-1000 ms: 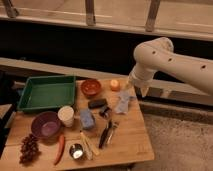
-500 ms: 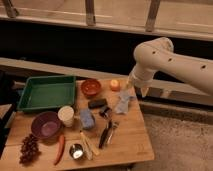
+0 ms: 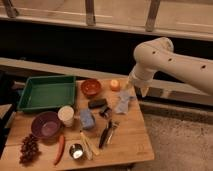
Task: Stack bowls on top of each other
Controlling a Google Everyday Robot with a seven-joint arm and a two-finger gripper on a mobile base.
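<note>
The desk [image 3: 127, 146] is a slab of pale wood with visible plank lines, standing beside a low ledge and dark glass. The orange-red bowl [image 3: 91, 87] is round, shallow and matte like terracotta. It sits at the desk's rear edge, just beside the right wall of a green plastic tray [image 3: 31, 107], which is rectangular with a raised rim. The purple bowl [image 3: 46, 124] is slightly wider, smooth, with a darker hollow. It stands near the front left of the desk, in front of the tray and touching or nearly touching a white paper cup [image 3: 66, 115]. The two bowls are well apart, each upright and nothing in either.

A bunch of dark grapes [image 3: 29, 149] and a slender red chili pepper [image 3: 60, 149] lie in front of the purple bowl. A small shiny metal cup [image 3: 76, 151] catches the light near the front edge. A crumpled pale blue cloth [image 3: 122, 102] lies near the right rear.

The gripper [image 3: 137, 89] hangs from a thick, rounded white arm over the desk's right rear corner, above the cloth. Its jaws are spread and hold nothing.
</note>
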